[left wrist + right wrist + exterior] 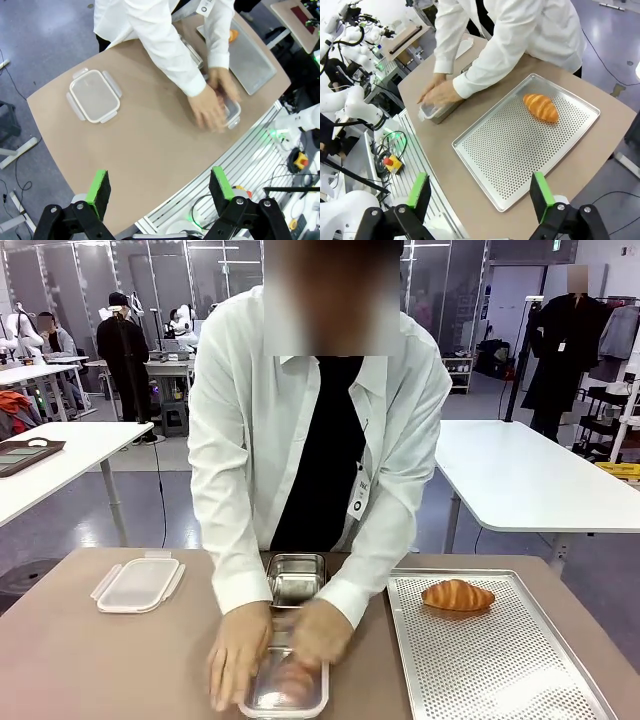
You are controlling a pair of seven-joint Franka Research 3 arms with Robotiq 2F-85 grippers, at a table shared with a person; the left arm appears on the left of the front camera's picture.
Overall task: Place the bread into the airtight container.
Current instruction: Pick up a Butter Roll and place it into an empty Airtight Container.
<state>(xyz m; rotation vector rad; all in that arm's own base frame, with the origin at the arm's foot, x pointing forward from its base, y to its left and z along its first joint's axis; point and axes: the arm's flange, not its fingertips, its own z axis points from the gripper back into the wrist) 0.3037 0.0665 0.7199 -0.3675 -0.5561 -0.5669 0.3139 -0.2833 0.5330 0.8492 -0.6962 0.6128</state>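
Note:
A croissant lies on the perforated metal tray at the right. The person's two hands rest on a metal container near the table's front edge, where something brown shows blurred inside. A second, empty metal container stands just behind it. My left gripper hangs open high above the table's near-left edge. My right gripper is open too, above the tray's near corner, with nothing between its fingers.
A clear plastic lid with clip flaps lies at the table's left. The person leans over the middle of the table, sleeves reaching across it. Other tables stand behind.

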